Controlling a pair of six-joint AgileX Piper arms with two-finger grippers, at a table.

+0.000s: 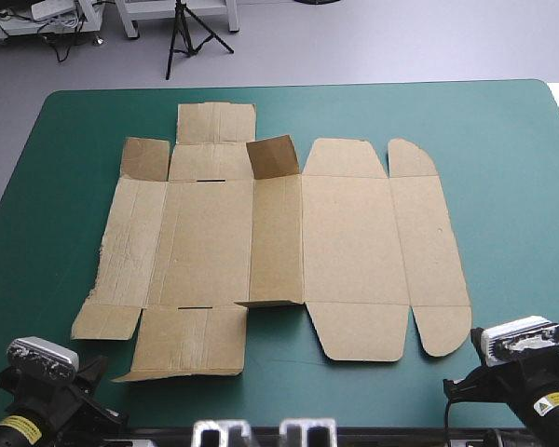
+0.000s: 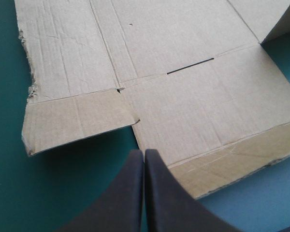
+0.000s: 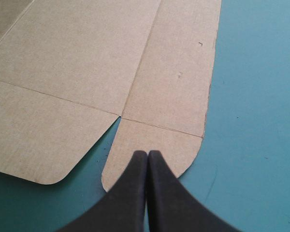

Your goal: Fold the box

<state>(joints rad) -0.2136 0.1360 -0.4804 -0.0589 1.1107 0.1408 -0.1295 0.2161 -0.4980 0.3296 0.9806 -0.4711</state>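
Note:
The brown box (image 1: 261, 247) lies as a flat cut sheet across the middle of the teal-green table (image 1: 503, 168); one small flap (image 1: 272, 155) at its far side stands raised. My left gripper (image 2: 144, 153) is shut, its tip at the near left flap (image 2: 203, 125) of the box, holding nothing. My right gripper (image 3: 148, 154) is shut too, its tip over the small rounded flap (image 3: 150, 145) at the sheet's near right corner. In the high view both arms sit at the near edge, the fingers themselves hidden.
The near left flaps (image 1: 182, 345) lift slightly off the cover, and the sheet's left edge (image 2: 28, 72) is ragged. Bare teal-green cover surrounds the sheet on the right (image 3: 256, 121) and along the near edge.

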